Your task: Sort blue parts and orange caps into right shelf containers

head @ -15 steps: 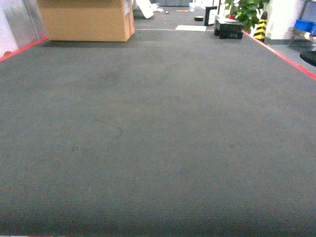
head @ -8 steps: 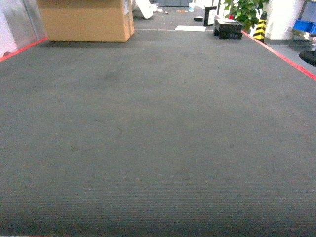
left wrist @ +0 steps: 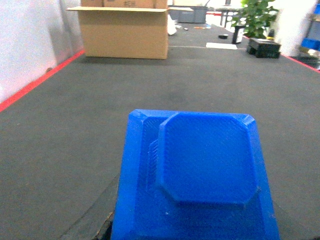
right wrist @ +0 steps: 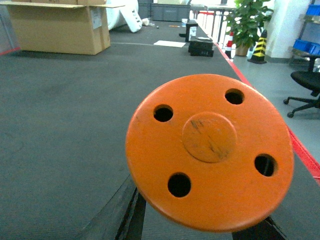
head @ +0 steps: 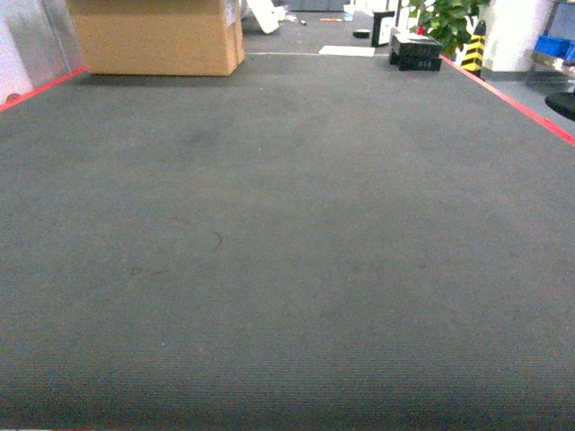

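Blue part at the left hand, orange cap at the right hand, both over grey carpet.

The blue part [left wrist: 200, 175], a flat moulded piece with a raised eight-sided panel on its face, fills the lower middle of the left wrist view, right in front of that hand; the hand itself is hidden behind it, so whether its fingers are apart or clamped cannot be told. The orange cap [right wrist: 210, 150], a round disc with four holes around a scuffed raised centre, sits just as close before the right hand, whose dark fingers [right wrist: 132, 217] show only at the bottom edge beneath the disc, their grip not readable. Beyond both lies the carpet [head: 287, 251] edged with red lines [head: 512, 99], a cardboard box [left wrist: 125, 32] far ahead on the left, and a potted plant [right wrist: 247, 22] far ahead on the right.
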{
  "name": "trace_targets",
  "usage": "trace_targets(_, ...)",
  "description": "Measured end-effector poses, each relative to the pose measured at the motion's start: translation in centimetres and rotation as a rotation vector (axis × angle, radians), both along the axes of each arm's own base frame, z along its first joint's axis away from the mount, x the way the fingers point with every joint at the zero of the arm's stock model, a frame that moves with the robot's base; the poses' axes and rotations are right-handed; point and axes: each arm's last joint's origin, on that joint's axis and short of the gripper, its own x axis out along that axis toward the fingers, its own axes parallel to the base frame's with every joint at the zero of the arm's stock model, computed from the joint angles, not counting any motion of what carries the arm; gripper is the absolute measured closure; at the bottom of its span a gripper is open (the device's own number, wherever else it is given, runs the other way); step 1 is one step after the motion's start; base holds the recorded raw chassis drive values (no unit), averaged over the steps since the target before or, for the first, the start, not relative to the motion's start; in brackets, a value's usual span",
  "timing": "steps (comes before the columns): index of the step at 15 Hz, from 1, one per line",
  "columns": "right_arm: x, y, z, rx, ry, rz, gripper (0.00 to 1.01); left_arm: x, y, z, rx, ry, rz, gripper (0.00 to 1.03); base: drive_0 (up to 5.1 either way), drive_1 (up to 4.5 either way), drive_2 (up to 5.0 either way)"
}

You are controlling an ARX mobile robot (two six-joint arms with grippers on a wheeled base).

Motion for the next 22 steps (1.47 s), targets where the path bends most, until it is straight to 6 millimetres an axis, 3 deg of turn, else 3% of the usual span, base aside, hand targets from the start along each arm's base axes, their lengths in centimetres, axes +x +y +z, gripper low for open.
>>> trace_targets(10,-0.4,-0.3,-0.5,0.006,-0.006,-0.005,0.59,-0.5,0.1,-0.2,-0.003,-0.020,-0.005,0.59,0.0,0.00,0.0)
trace_targets(12,-1.1,-0.3,-1.7,0.007,-0.015,-0.010,0.59,-1.2,0.2,-1.6,-0.003,-0.019,0.003,0.59,0.0,0.00,0.0)
trace_targets(14,-2.2,-0.3,-2.0,0.008,-0.016,-0.010,0.59,-2.5,0.2,-1.6,-0.003,-0.029,0.006,0.59,0.0,0.00,0.0)
trace_targets(22,-2.2,-0.3,-2.0,0.008,-0.014,-0.010,0.59,-2.5,0.2,-1.9,-0.004,-0.014,0.004,0.59,0.0,0.00,0.0)
